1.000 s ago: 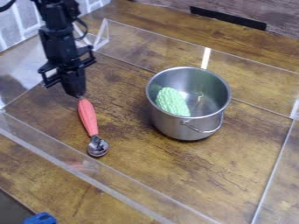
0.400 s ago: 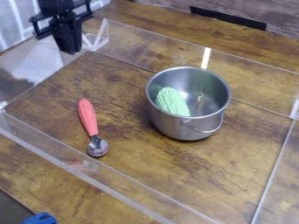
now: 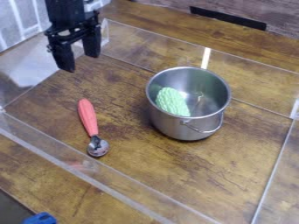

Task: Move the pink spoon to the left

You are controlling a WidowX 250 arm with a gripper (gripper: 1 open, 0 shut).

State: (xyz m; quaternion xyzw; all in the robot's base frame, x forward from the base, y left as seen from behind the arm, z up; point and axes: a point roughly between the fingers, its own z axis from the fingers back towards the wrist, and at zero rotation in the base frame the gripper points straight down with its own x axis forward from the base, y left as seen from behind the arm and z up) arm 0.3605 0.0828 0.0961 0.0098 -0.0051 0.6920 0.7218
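Note:
The pink spoon [image 3: 87,118] lies flat on the wooden table, its red-pink handle pointing away and its shiny round bowl [image 3: 97,150] toward the near edge. My gripper [image 3: 79,58] hangs above the table behind the spoon's handle end, pointing down. It is open, its two dark fingers [image 3: 63,58] are spread, and nothing is between them. It does not touch the spoon.
A steel pot [image 3: 205,122] with a green object [image 3: 173,101] inside stands right of the spoon. A low clear plastic wall [image 3: 128,179] rings the work area. A blue thing [image 3: 40,219] shows at the bottom edge.
The gripper was shut low at the spoon's handle end; it has since risen away from it and its fingers have spread open. The spoon stays where it lay.

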